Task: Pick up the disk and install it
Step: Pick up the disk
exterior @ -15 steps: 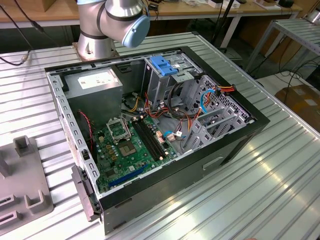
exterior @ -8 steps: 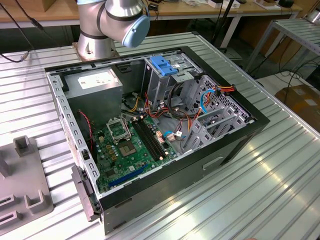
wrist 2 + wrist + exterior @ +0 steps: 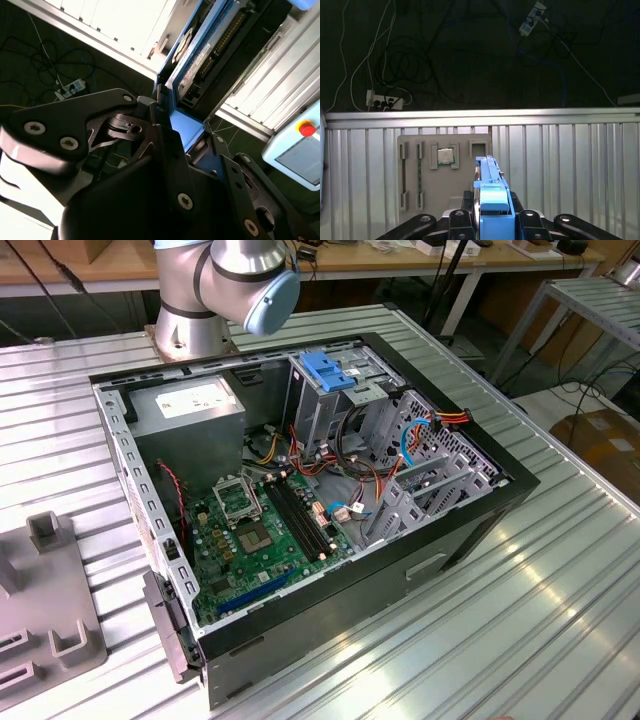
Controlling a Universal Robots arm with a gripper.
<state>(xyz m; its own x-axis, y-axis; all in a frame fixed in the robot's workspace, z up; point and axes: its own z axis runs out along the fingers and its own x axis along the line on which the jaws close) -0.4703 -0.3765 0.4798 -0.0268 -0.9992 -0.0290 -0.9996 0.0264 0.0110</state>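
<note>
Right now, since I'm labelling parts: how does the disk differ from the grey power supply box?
The disk is a thin slab framed in blue plastic; the power supply box is a bulky plain grey block. The disk is clamped in the pincer over the ribbed table; the power supply box sits in a corner of the computer case. Both carry a white label.

Open computer case (image 3: 400,585), motherboard (image 3: 262,532), grey tray (image 3: 45,615)

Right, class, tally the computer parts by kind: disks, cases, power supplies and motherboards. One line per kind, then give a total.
disk: 1, gripped in the claw
case: 1
power supply: 1
motherboard: 1
Total: 4
</note>
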